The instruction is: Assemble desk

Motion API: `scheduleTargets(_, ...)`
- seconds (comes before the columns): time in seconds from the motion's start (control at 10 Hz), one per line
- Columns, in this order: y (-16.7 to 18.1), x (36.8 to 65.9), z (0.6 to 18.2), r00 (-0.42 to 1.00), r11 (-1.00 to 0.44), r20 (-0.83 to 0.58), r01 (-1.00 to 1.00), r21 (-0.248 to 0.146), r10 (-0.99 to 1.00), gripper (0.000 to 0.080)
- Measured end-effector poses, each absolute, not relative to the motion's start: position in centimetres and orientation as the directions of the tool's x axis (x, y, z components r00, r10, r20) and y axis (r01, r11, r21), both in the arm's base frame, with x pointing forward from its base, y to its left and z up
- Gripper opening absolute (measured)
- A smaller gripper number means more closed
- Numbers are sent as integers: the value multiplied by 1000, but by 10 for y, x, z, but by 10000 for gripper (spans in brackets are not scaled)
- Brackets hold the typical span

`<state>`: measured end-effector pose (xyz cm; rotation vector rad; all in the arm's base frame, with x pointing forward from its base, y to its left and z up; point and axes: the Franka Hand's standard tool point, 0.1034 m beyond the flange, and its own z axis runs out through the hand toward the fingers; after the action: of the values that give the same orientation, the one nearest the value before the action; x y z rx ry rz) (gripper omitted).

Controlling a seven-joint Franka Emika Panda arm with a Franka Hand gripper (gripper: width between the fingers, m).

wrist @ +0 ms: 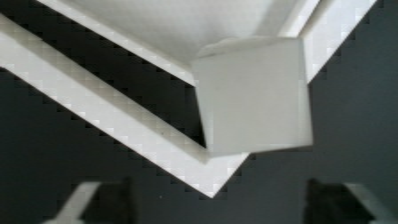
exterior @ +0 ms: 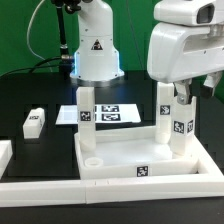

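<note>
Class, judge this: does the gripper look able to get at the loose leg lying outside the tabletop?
Probably yes. The loose leg lies alone on the black table, nothing on it. The gripper, jaws open, must first lift clear of the upright legs in the tabletop.

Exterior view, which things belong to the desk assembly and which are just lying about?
Belongs to the job: tabletop; far left leg, upright; far right leg, upright; near right leg, upright; loose leg, lying flat.
Just lying about: marker board; white border rail along the front.
</note>
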<state>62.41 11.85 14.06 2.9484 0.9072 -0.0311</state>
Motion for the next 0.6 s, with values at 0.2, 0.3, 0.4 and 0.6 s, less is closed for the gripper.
scheduleTargets(0.2, 119, 601, 132, 834, -842, -140, 540, 2, 534, 636)
scheduleTargets(0.3, 119, 599, 129, 831, -838, -136, 545, 2, 540, 636)
scheduleTargets(0.4, 115, 594, 124, 834, -840, -118, 543, 9, 538, 647)
scheduleTargets(0.6, 106, 589, 119, 844, -849, -115, 528, 10, 523, 649)
